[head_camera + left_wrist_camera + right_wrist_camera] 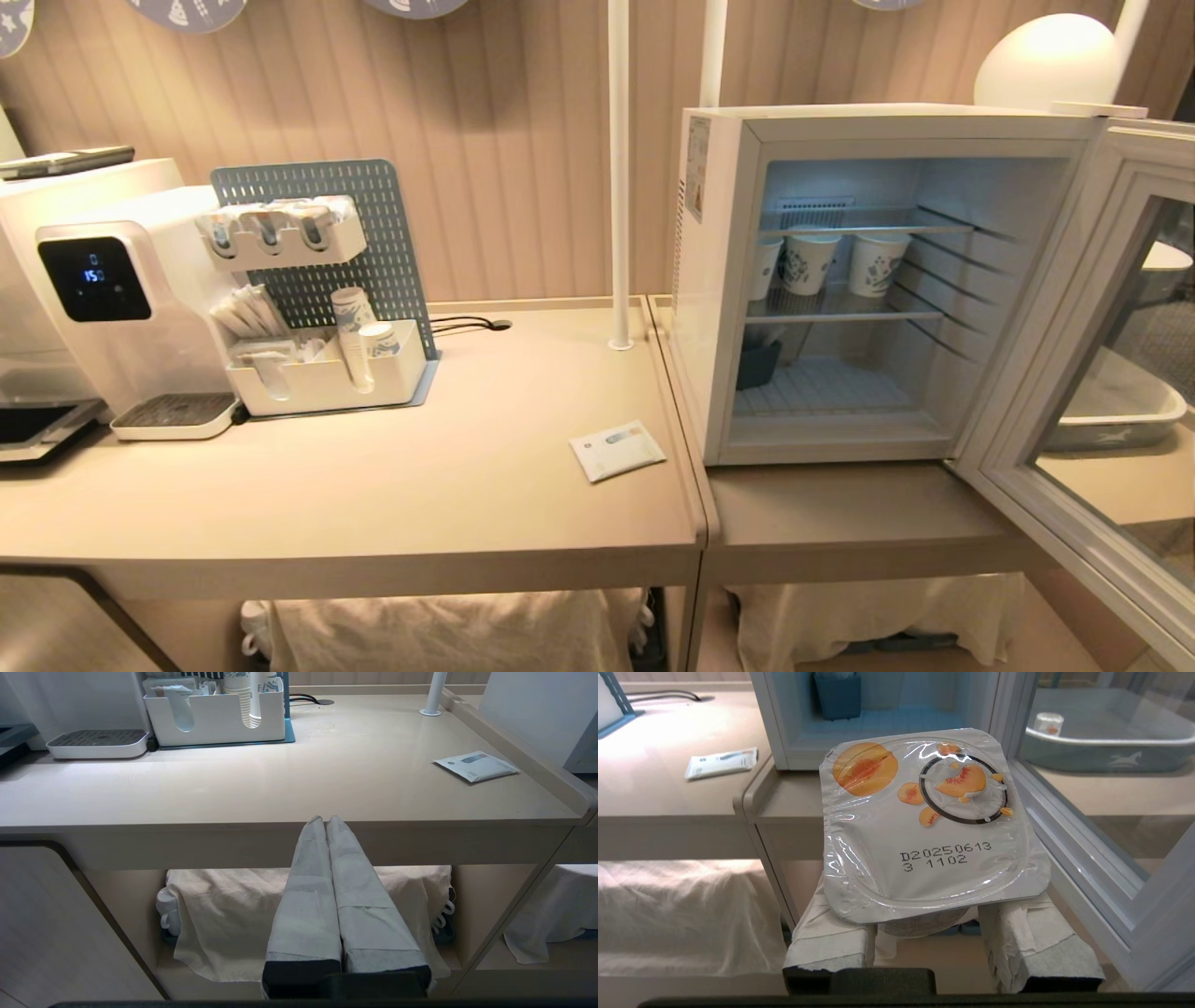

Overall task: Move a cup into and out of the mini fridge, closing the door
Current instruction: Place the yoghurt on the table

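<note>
Beige counter (373, 504), white mini fridge (714, 280) at 3 o'clock, door (1074, 392) open; right gripper (924, 933) clamps foil-lidded white cup (924, 826): keep it level when shelving

Left gripper (325, 820) fingers pressed together before beige table (280, 788) edge; white packet (475, 766) on top, draped cloth (224, 914) beneath.

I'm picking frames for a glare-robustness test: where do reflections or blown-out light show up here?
Right wrist view: specular streaks ripple across the cup's foil lid, held in the right gripper. Head view: the lamp is blown out, and the open door's glass shows the tray behind it. Left wrist view: a bright band washes the table.
</note>
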